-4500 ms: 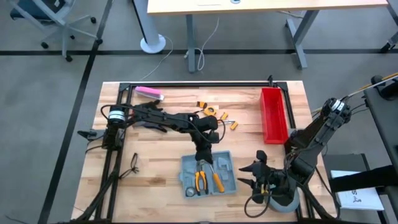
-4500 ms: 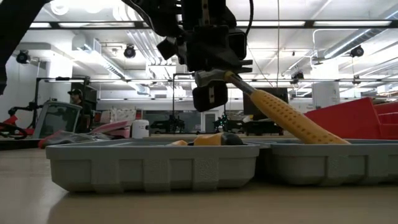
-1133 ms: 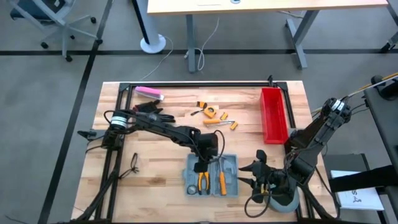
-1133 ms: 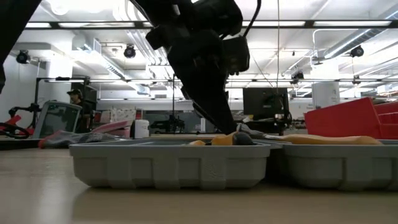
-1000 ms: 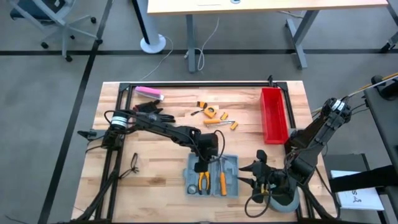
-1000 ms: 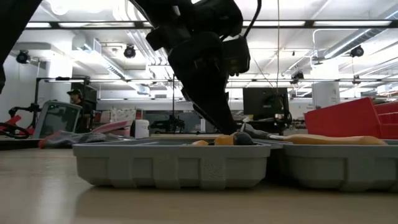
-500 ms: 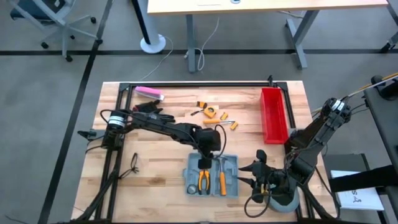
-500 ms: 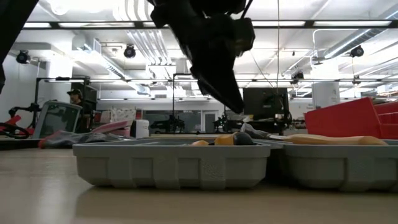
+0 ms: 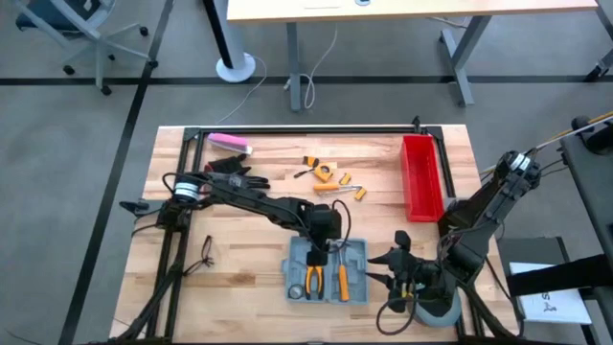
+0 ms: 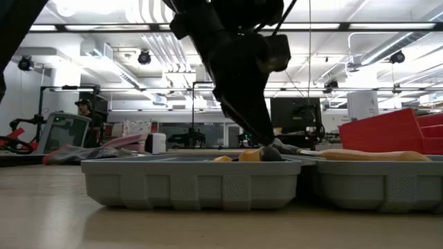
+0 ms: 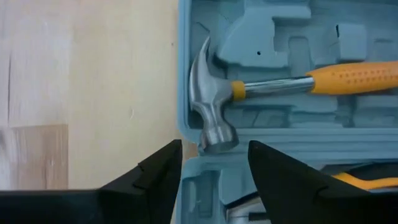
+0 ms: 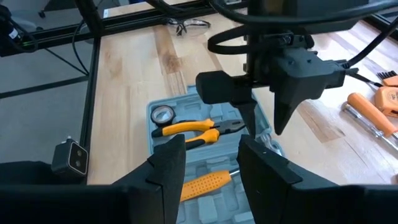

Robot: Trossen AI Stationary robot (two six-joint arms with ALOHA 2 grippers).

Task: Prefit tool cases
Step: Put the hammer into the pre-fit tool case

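The flat grey-blue plastic tool case point(image 9: 327, 269) lies open near the bench's front edge, already holding orange-handled pliers point(image 9: 311, 279) and a yellow-handled hammer point(image 11: 273, 87). The left gripper point(image 9: 326, 240) hovers over it, jaws apart and empty. Beyond, loose orange tools point(image 9: 330, 178) remain unfitted; right gripper point(image 9: 391, 268) waits, jaws apart, empty.

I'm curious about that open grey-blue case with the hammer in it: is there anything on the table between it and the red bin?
No. In the high view only bare wood lies between the case and the red bin.
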